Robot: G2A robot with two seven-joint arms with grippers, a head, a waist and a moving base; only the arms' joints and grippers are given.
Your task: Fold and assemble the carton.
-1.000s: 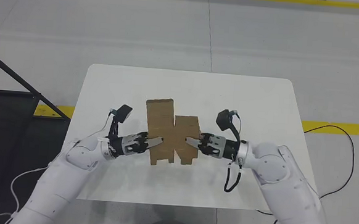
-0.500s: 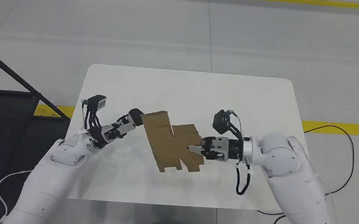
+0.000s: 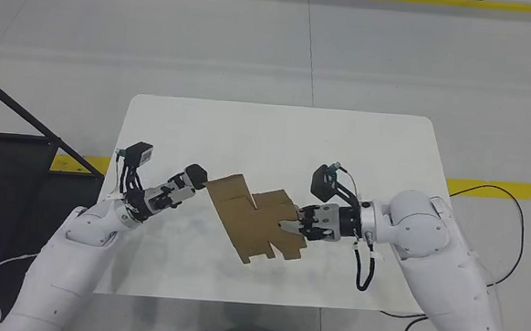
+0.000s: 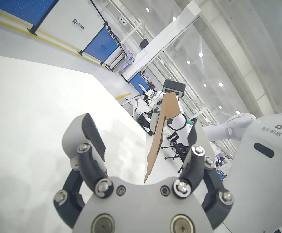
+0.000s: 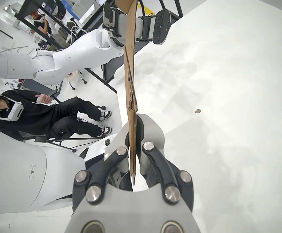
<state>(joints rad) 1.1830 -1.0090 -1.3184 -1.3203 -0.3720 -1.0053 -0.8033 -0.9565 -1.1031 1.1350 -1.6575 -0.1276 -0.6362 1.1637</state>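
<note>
The carton point(image 3: 255, 221) is a flat brown cardboard blank held well above the middle of the white table point(image 3: 358, 144). My right gripper point(image 3: 290, 224) is shut on its right edge. In the right wrist view the sheet point(image 5: 130, 66) runs edge-on out of that gripper point(image 5: 133, 128). My left gripper point(image 3: 197, 176) is at the carton's far left corner, open. In the left wrist view that gripper point(image 4: 144, 141) has the thin carton edge point(image 4: 162, 123) lying between its spread fingers point(image 4: 92, 136), unclamped.
A tiny brown scrap point(image 5: 198, 111) lies on the table beside the right gripper. A black frame point(image 3: 13, 104) stands off the table's left side. The far half of the table is bare.
My left gripper let go of the carton's left edge, opened and swung out to its far left corner. The right gripper kept its hold, and the carton turned counterclockwise and shifted toward the front.
</note>
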